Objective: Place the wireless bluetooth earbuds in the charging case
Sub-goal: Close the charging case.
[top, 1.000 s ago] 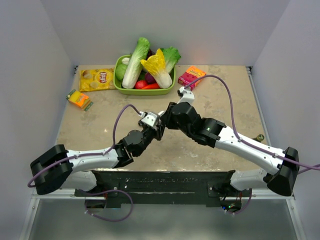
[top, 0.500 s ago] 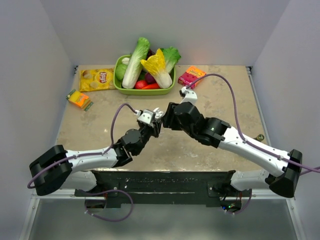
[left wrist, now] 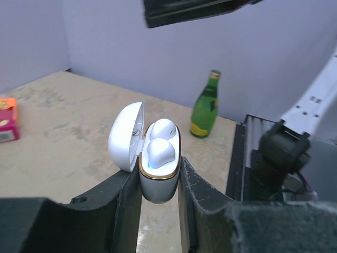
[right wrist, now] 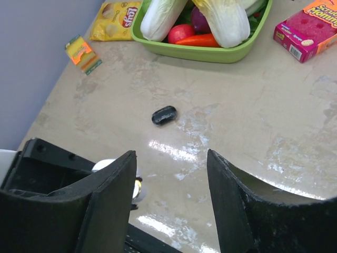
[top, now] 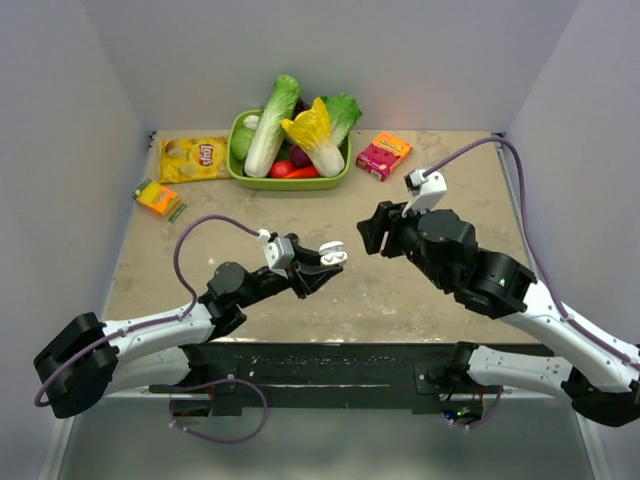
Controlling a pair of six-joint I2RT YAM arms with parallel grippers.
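Table [top: 400, 300]: tan, mottled top with pale walls on three sides.
Right arm [top: 480, 275]: reaches in from the near right corner, its wrist over the middle right of the table.
Left arm [top: 170, 320]: stretches low from the near left corner toward the centre.
Green tray [top: 290, 183]: at the far edge, heaped with napa cabbages [top: 272, 125], a yellow-leafed one and red vegetables.
Lay's chip bag [top: 192, 158]: yellow, lying flat just left of the tray.
Pink box [top: 384, 155]: flat, just right of the tray.
Green bottle [left wrist: 204, 108]: upright near the table's right edge, seen from the left wrist.
Orange packet [top: 158, 198]: near the left wall, in front of the chip bag.
Right gripper [top: 368, 230]: jaws spread wide with nothing between them, well apart from the left gripper.
Left gripper [top: 318, 272]: jaws clamped on the lower body of the charging case.
Charging case [left wrist: 158, 182]: white, held off the table, its lid hinged open to the far side.
Earbuds [left wrist: 159, 150]: two white buds seated side by side in the case.
Black object [right wrist: 164, 115]: small, oval, lying on the bare table in front of the tray.
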